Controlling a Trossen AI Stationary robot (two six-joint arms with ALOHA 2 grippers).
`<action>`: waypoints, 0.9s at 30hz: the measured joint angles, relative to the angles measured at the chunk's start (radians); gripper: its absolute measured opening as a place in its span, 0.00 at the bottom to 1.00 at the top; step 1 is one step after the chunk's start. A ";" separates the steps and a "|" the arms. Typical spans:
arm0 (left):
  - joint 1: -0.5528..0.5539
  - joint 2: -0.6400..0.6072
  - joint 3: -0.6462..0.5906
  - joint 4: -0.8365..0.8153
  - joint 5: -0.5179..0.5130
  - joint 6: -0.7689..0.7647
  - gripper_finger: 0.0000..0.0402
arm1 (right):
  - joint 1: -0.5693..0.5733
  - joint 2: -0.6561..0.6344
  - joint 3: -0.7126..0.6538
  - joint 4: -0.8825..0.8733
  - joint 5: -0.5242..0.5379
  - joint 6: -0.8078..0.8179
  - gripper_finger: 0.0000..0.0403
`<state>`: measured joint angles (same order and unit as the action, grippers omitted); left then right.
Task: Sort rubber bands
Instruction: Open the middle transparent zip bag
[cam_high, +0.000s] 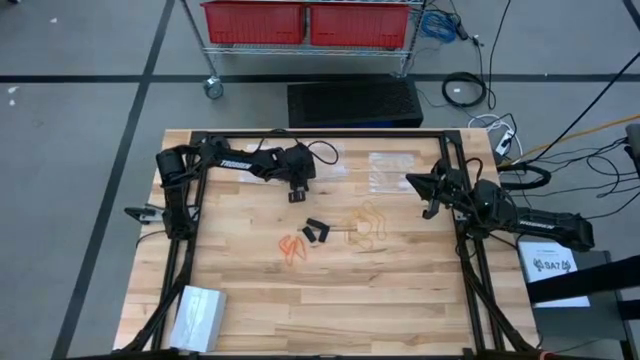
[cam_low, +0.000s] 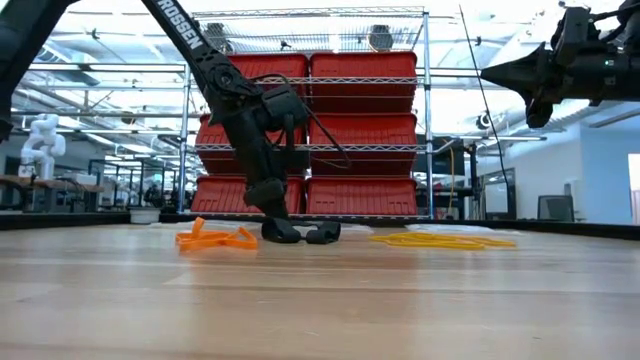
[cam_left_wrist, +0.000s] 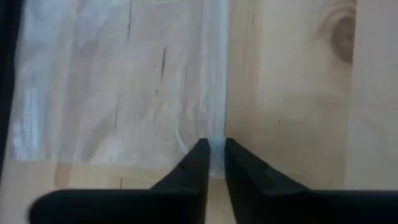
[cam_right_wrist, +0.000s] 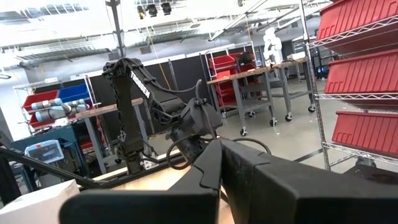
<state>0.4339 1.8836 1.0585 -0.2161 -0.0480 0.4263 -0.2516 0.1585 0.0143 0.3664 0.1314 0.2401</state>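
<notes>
With the left gripper narrowed onto the edge of a clear plastic bag on the wooden table, it may lift only film, while orange, black and tan rubber bands lie mid-table and the shut right gripper waits aloft.

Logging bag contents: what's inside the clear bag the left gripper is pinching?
Through the clear bag only wood grain of the table shows; no rubber bands are visible inside. The left gripper pinches its edge, hiding that strip.
</notes>
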 joint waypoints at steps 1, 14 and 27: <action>-0.002 -0.006 -0.001 -0.001 0.000 0.001 0.05 | 0.000 0.000 0.000 0.005 0.000 0.001 0.00; -0.022 -0.134 -0.006 -0.042 0.026 -0.017 0.01 | 0.000 0.003 0.007 0.034 -0.007 0.010 0.00; -0.027 -0.118 -0.022 -0.138 -0.192 0.161 0.16 | 0.006 0.069 0.007 0.032 -0.032 0.004 0.00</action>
<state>0.4066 1.7653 1.0365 -0.3543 -0.2405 0.5870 -0.2459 0.2274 0.0216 0.3980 0.0990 0.2438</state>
